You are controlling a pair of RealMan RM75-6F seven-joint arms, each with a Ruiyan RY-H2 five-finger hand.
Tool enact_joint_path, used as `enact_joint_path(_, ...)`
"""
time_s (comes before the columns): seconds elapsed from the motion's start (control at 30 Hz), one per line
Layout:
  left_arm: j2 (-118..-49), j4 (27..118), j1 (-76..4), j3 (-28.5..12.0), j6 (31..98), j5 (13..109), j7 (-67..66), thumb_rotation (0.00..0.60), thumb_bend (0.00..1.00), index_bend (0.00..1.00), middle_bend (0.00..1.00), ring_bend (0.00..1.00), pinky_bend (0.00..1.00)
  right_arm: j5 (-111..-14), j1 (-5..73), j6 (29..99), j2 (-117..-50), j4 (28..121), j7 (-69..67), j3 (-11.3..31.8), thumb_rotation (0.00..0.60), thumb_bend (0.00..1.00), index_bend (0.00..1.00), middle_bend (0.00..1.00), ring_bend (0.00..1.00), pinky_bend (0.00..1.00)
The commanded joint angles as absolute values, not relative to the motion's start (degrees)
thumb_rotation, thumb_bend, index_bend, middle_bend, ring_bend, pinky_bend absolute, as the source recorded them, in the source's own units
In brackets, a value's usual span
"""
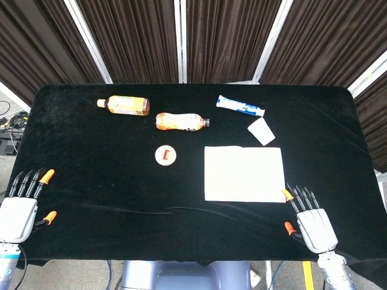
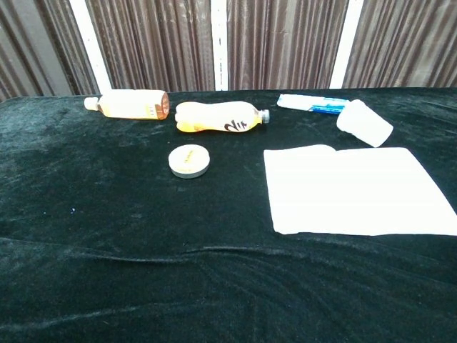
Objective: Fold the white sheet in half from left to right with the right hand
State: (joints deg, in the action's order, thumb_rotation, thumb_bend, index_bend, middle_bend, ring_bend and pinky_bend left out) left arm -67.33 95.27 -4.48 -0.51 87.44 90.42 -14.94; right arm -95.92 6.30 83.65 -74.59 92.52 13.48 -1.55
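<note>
Your right hand [image 1: 311, 220] rests at the near table edge, fingers spread, holding nothing, just beside the near right corner of the white sheet [image 1: 244, 174]. The sheet lies flat, right of centre. Your left hand [image 1: 21, 208] is likewise spread, far left.

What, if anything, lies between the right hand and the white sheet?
Nothing visible. The right hand sits open at the table's near edge, just off the white sheet's near right corner, with only bare black cloth between them.
</note>
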Motion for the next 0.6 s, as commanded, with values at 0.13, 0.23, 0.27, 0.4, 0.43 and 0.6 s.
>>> enact_joint_path(0.13,-66.9,95.7,-4.1,-0.6,88.4,90.8,-14.4,0.6,0.19,0.0,0.0,0.0,0.0,-95.3,8.4,81.3,-75.7,97.1,15.5,0.0,0.6,0.22,0.0,0.0,0.0,0.0)
enact_joint_path(0.23,-66.7,95.8,-4.1,-0.8,88.4,90.7,-14.0,0.6,0.19,0.0,0.0,0.0,0.0,-93.5,10.6,77.7,-77.4,101.1,19.2,1.5,0.6,0.23,0.0,0.0,0.0,0.0)
enact_joint_path(0.27,-66.7,95.8,-4.2,-0.8,88.4,90.7,-14.0,0.6,0.19,0.0,0.0,0.0,0.0,-92.9,10.8,77.3,-77.6,101.6,20.0,1.8,0.6,0.23,0.0,0.0,0.0,0.0)
enact_joint_path(0.4,-66.5,95.7,-4.2,-1.1,88.1,89.9,-13.6,0.6,0.19,0.0,0.0,0.0,0.0,-88.5,13.9,72.3,-83.0,104.7,25.8,3.9,0.6,0.25,0.0,0.0,0.0,0.0)
enact_joint_path(0.43,-66.5,95.6,-4.2,-1.1,88.1,89.9,-13.5,0.6,0.19,0.0,0.0,0.0,0.0,-86.8,14.6,71.3,-85.0,104.7,27.6,4.6,0.6,0.26,0.0,0.0,0.0,0.0)
enact_joint_path(0.6,-66.2,95.6,-4.2,-1.4,88.0,89.3,-12.9,0.6,0.19,0.0,0.0,0.0,0.0,-79.6,17.4,68.5,-95.3,101.8,35.0,6.8,0.6,0.26,0.0,0.0,0.0,0.0)
